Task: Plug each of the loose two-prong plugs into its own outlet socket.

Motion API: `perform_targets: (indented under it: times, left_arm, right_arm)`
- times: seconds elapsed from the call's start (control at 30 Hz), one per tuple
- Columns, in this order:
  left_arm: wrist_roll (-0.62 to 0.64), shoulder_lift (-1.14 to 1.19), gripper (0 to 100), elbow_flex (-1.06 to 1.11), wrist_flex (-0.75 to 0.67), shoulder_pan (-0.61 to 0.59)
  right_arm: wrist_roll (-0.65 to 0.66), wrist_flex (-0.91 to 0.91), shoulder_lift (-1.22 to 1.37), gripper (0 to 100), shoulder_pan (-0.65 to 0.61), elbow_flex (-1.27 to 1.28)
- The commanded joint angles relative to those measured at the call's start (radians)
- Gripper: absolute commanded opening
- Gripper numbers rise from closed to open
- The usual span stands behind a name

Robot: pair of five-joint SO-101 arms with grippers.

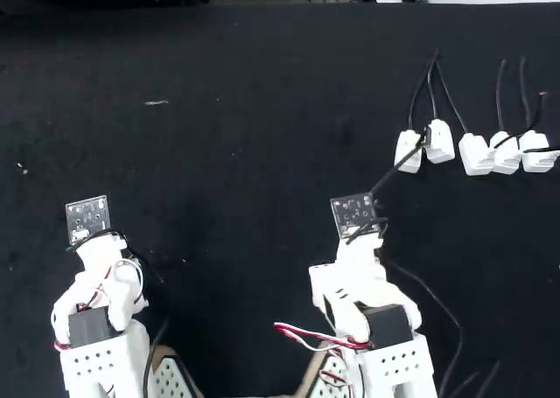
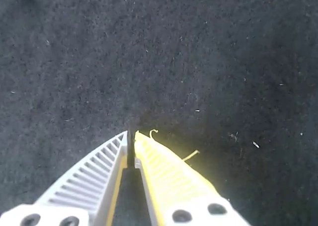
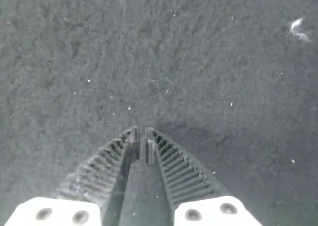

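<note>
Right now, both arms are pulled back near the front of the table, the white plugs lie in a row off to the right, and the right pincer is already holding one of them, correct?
Not quite. The right pincer holds nothing: the right wrist view shows it shut over bare black cloth. The rest stands: both arms are pulled back, and the white plugs lie in a row off to the right.

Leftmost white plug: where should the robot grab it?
Probably grip the leftmost plug by its white body, across the long sides, coming down from above. It lies tilted, so turn the jaws to match. Its cord leaves the far end and a neighbour plug crowds that end, so stay near the close end.
</note>
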Motion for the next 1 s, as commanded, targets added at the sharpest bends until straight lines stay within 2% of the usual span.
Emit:
perform_targets:
  times: [0.0, 0.07, 0.23, 0.33, 0.5, 0.97]
  left_arm:
    - [0.006, -0.005, 3, 0.022, 0.003, 0.001]
    - [0.005, -0.005, 3, 0.022, 0.005, -0.005]
    - [0.005, -0.006, 3, 0.022, 0.005, -0.008]
    - [0.005, -0.012, 3, 0.022, 0.006, 0.01]
    - [0.005, -0.014, 3, 0.022, 0.006, 0.189]
    - [0.005, -0.006, 3, 0.022, 0.006, 0.166]
  right_arm:
    - [-0.006, -0.005, -0.097, 1.1, -0.009, 0.002]
    - [-0.006, -0.005, -0.096, 1.1, 0.023, 0.002]
    - [-0.006, -0.005, -0.099, 1.1, 0.258, 0.002]
    - [-0.006, -0.005, -0.099, 1.1, 0.333, 0.002]
    - [-0.006, -0.005, -0.099, 1.1, 0.347, 0.002]
    - [-0.006, -0.005, -0.097, 1.1, 0.347, 0.002]
